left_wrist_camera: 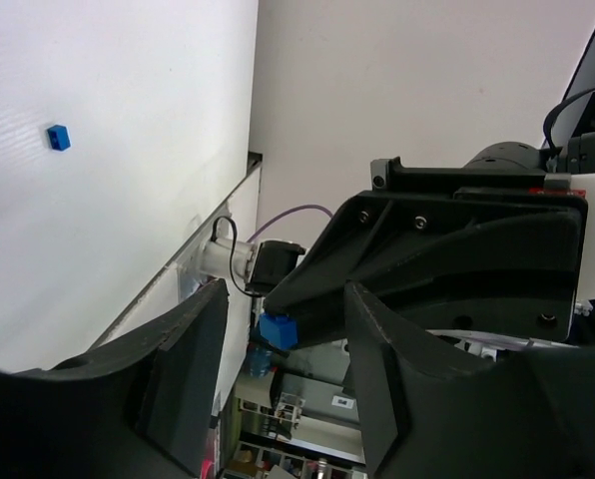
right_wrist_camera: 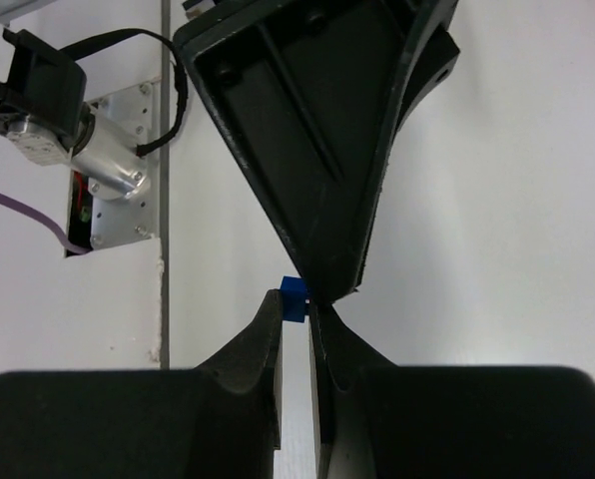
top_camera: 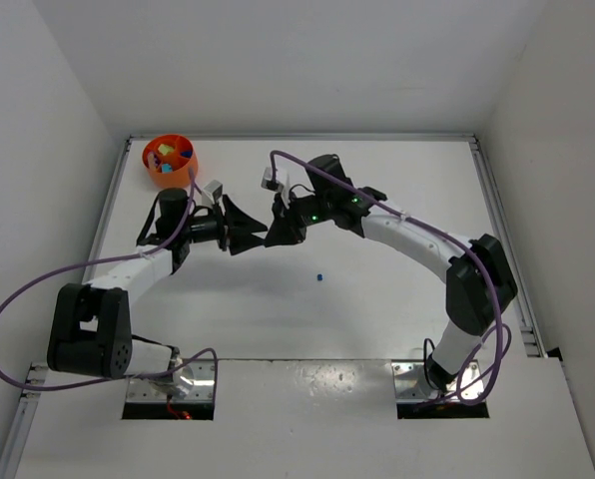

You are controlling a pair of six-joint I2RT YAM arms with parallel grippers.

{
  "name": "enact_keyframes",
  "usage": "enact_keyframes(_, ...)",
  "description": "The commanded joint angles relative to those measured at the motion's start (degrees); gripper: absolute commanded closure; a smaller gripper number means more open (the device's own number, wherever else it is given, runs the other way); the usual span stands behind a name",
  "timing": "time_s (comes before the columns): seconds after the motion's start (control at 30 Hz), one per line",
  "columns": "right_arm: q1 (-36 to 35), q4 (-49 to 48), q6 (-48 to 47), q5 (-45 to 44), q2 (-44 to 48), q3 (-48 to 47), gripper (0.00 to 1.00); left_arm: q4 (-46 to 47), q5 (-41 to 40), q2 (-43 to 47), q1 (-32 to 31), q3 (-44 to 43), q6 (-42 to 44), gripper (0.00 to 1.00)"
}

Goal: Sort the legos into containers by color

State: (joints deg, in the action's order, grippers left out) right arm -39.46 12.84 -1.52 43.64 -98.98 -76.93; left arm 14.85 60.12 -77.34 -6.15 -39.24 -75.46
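Observation:
A small blue lego (right_wrist_camera: 294,296) is pinched at the very tips of my right gripper (right_wrist_camera: 296,314), held in the air over the table. My left gripper (left_wrist_camera: 283,389) faces it tip to tip and stands open, with the same blue lego (left_wrist_camera: 278,330) between and just beyond its fingers (left_wrist_camera: 193,369). From above, the left gripper (top_camera: 246,228) and right gripper (top_camera: 271,232) meet left of the table's middle. A second blue lego (top_camera: 319,276) lies loose on the table. The orange bowl (top_camera: 148,158) with several coloured legos inside sits at the far left corner.
White walls close in the table on the left, back and right. A metal rail (top_camera: 502,235) runs along the right edge. Purple cables loop from both arms. The loose blue lego (left_wrist_camera: 59,137) also shows in the left wrist view.

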Motion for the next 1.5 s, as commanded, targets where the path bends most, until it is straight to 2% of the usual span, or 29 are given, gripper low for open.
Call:
enact_keyframes(0.0,0.35,-2.38,-1.21,-1.63,2.21,-0.15,1.0,0.09,0.26,1.93,0.53,-0.75,0.67,0.44)
enact_keyframes(0.23,0.88,-2.91,-1.73,-2.15,1.68,-0.77,1.0,-1.05,0.79,1.93,0.53,-0.75,1.28,0.44)
enact_keyframes(0.5,0.35,-2.91,-0.6,-0.49,-0.07,-3.58,1.0,1.66,0.79,1.93,0.0,0.83,-0.56,0.71)
enact_keyframes(0.67,-0.18,-7.55,6.42,0.04,-1.3,-3.58,1.0,3.86,1.32,1.93,0.0,0.84,-2.58,0.78)
enact_keyframes(0.77,-0.18,-8.97,8.37,0.04,-2.44,-2.88,1.0,3.87,1.32,1.93,0.0,0.84,-3.11,0.87)
enact_keyframes(0.8,-0.18,-8.97,8.37,0.04,-2.45,-2.88,0.83,3.87,1.84,1.93,0.0,0.84,-3.11,0.92)
enact_keyframes(0.9,-0.18,-8.97,8.37,-1.01,-2.45,-2.35,0.68,3.87,1.85,1.93,0.0,0.84,-3.11,1.0)
enact_keyframes(1.07,0.88,-8.45,8.37,-1.54,-0.52,-1.82,0.55,3.35,1.32,2.45,0.0,0.84,-2.42,1.0)
enact_keyframes(1.1,1.49,-7.66,7.5,-1.54,0.18,-1.82,0.51,2.73,1.32,2.46,0.7,0.84,-1.54,1.0)
enact_keyframes(1.23,2.1,-2.22,2.5,-2.94,2.91,-2.53,0.46,-3.24,0.26,2.46,3.25,-1.62,5.13,1.0)
enact_keyframes(1.37,3.77,3.67,-3.39,-5.31,4.85,-4.46,0.34,-14.47,-3.33,-0.17,5.45,-9.16,18.48,1.0)
enact_keyframes(1.4,3.78,5.07,-5.32,-5.32,5.54,-4.46,0.31,-22.85,-6.91,-2.61,5.45,-15.45,27.38,1.0)
enact_keyframes(1.47,5.0,5.97,-6.04,-4.61,6.94,-3.42,0.3,-30.9,-11.75,-6.74,5.45,-23.12,39.35,1.0)
